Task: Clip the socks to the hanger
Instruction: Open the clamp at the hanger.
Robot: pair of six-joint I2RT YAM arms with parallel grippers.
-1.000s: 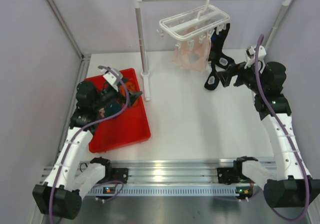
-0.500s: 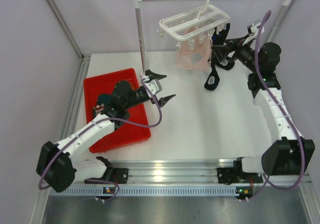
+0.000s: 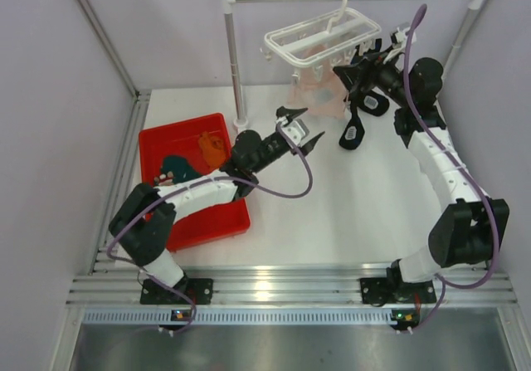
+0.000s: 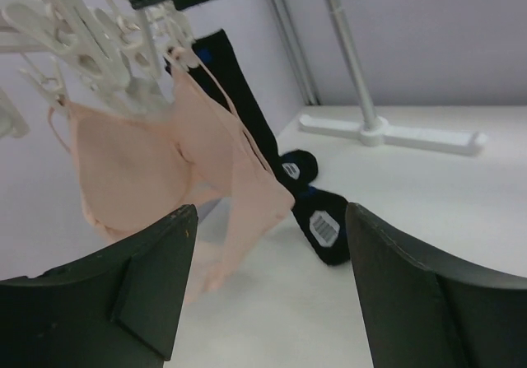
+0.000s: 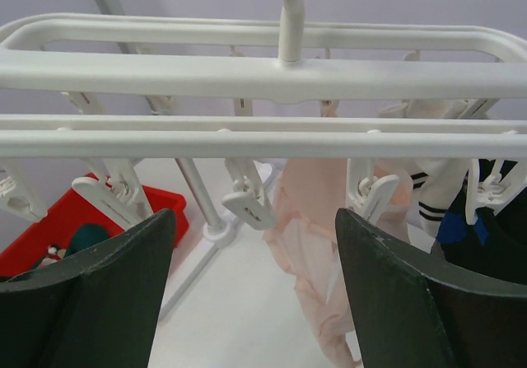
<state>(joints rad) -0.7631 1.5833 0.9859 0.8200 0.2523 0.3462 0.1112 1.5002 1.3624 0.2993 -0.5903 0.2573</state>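
An orange sock (image 3: 213, 145) and a dark teal sock (image 3: 177, 169) lie in the red tray (image 3: 207, 222). The white hanger (image 3: 323, 35) hangs by its hook from the metal rail. My left gripper (image 3: 305, 128) hovers open and empty over the table between tray and hanger. In its wrist view the left gripper (image 4: 268, 290) faces the hanger's clips (image 4: 99, 47). My right gripper (image 3: 353, 65) is open and empty, just right of the hanger. In the right wrist view the hanger (image 5: 263, 72) fills the top above the right gripper (image 5: 255, 294), and the teal sock (image 5: 82, 240) shows in the tray.
A pale pink pair (image 3: 319, 93) and long black socks (image 3: 353, 130) hang from the hanger, the black toes reaching the table. The rail stand's pole (image 3: 234, 64) and foot (image 3: 243, 126) stand between tray and hanger. Walls close in on both sides.
My left arm swung from over the red tray to the right, toward the hanger, with nothing in its jaws. My right arm rose and moved left, up to the hanger's side.
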